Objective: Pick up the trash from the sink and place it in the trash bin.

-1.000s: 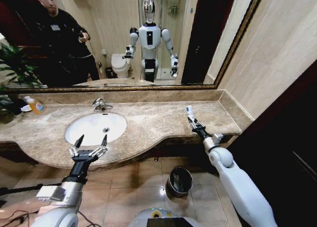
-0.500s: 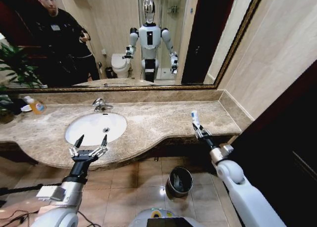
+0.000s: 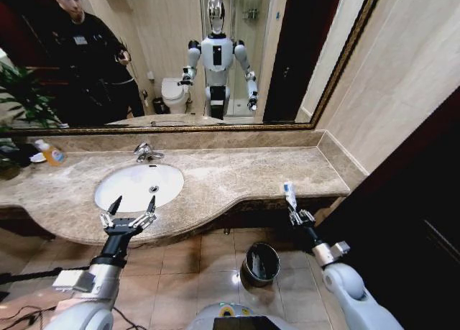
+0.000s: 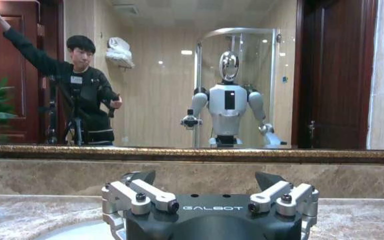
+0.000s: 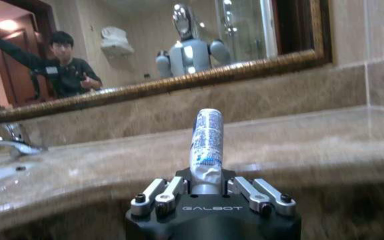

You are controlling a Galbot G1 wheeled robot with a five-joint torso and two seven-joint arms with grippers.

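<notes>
Head view: the right hand point(image 3: 295, 216) is clenched on a small white tube point(image 3: 289, 194) with blue marks, one piece of the trash, gripped by its lower end so that it stands upright above the fingers. The hand hangs just off the front edge of the counter point(image 3: 237, 177), over the tiled floor point(image 3: 187, 262), with the trash bin point(image 3: 261, 262) below it and a little toward the robot's left. Holding the tube by its base keeps it clear of the counter edge and, I judge, lets it fall free once it is over the bin's shiny rim. The right wrist view shows the same grip close up: the tube point(image 5: 206, 145) rises straight from between the closed fingers point(image 5: 166, 191), the marble edge just behind it.

The left hand point(image 3: 128, 216) is released, its fingers spread, poised at the near rim of the sink point(image 3: 115, 189) and pointing toward the basin. From the left wrist view its open fingers point(image 4: 144, 195) frame the back wall. It looks to be waiting there, ready for another reach. No other trash is plain in the white basin from here.

The counter is beige marble with a curved front; a chrome faucet point(image 3: 146, 152) stands behind the basin and a small bottle of orange liquid point(image 3: 50, 153) sits at the far left. A wide gilt-framed mirror point(image 3: 180, 57) runs along the wall.
</notes>
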